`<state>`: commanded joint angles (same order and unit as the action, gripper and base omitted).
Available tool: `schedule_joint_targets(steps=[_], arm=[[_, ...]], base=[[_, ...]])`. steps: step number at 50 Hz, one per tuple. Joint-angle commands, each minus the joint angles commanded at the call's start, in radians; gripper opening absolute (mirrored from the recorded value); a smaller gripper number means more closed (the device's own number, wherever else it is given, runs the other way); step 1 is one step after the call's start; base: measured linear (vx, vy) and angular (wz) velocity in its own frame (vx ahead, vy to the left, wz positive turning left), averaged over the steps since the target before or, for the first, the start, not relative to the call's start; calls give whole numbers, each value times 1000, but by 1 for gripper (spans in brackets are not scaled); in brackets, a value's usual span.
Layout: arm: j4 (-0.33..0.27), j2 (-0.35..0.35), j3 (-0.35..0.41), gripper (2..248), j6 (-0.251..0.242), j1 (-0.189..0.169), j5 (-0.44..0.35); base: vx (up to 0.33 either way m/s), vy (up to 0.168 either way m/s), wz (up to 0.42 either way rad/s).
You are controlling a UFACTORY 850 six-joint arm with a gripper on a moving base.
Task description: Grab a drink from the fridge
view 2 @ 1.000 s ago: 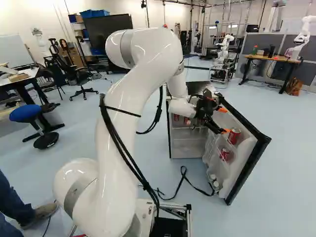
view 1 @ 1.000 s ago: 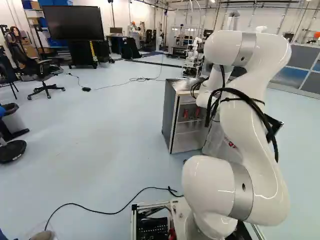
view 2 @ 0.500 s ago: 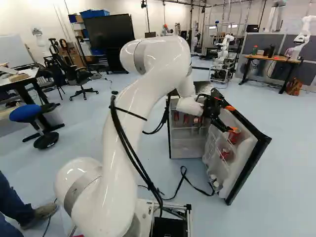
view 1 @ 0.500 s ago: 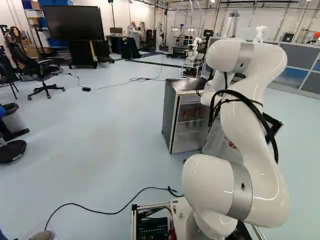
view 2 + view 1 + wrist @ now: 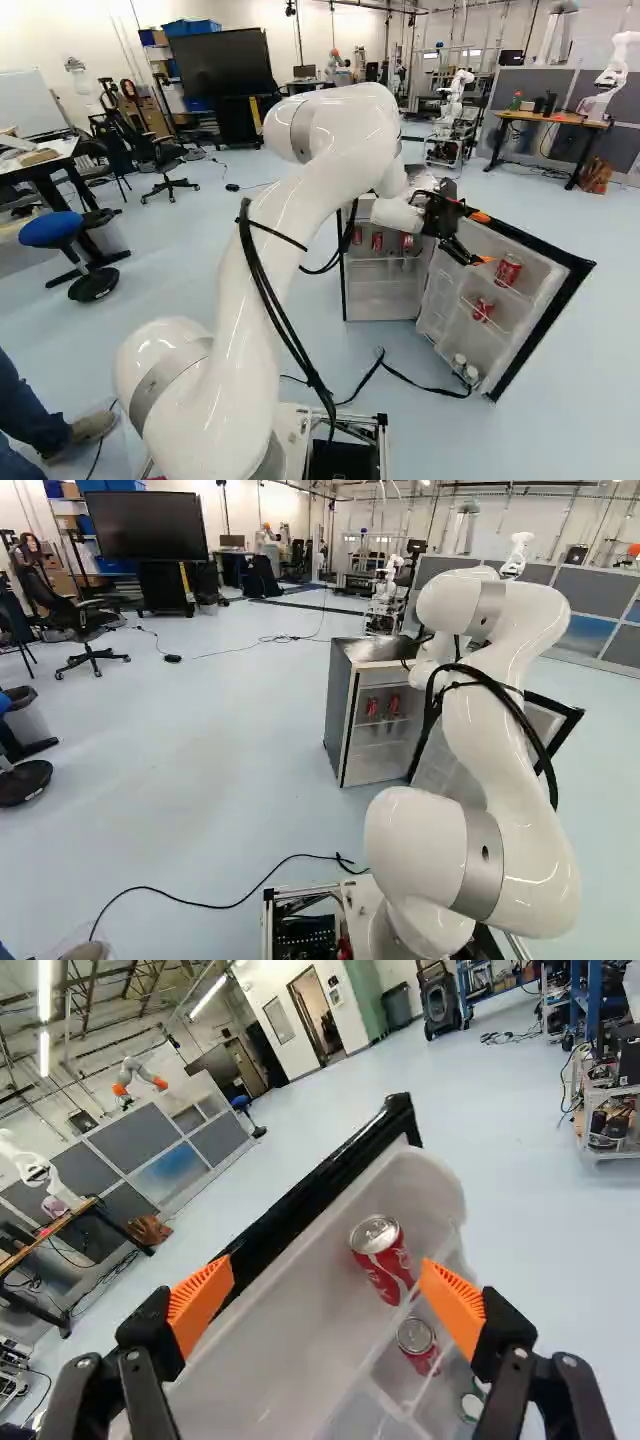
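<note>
Fridge door (image 5: 520,305): now wider open than before, gripper (image 5: 325,1272) shifted outward along with it. Gripper: fingers spread, gripping nothing, over the door's upper edge. Drinks: upper can (image 5: 383,1260) and lower can (image 5: 418,1345) stand in the door's shelves; others sit beside the door, in the cabinet (image 5: 340,720). Progress: access apparently made; grasping and removal remain.

Left base view, fridge door (image 5: 548,718) partly hidden behind arm (image 5: 475,730); shelf cans (image 5: 372,708) blurred
</note>
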<state>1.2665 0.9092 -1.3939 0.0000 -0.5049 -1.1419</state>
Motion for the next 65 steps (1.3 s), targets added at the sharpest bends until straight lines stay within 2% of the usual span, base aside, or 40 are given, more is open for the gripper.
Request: schedule_joint_targets(steps=[13,24,65], arm=[[-7,-34,57,247,0,-11,0],[-63,-74,123,247,0,-19,0],[-479,-269,424,247,0,8,0]], base=[[0,0,0],[0,0,0],[0,0,0]])
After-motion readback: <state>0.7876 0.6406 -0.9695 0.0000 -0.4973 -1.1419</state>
